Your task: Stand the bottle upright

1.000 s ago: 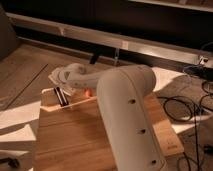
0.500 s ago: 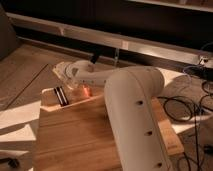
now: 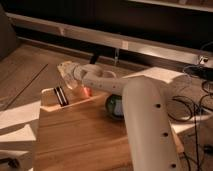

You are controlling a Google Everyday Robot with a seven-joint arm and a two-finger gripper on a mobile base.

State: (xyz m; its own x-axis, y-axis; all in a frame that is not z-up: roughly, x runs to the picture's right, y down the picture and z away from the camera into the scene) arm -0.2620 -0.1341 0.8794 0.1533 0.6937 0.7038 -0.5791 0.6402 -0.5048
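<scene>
Over table [image 3: 75, 135] far edge, fingers [image 3: 66, 70] shut; bottle grip can't tell, no label legible.

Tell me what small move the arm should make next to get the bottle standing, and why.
Probably lower it gently. The gripper is shut at the far left of the wooden table, apparently holding the small pale cream bottle tilted above the surface, beside the black-and-white striped block; it is not standing yet.

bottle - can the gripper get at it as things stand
Probably yes: the gripper, shut, sits at the table's far edge with the pale bottle right at it; nothing stands between them.
</scene>
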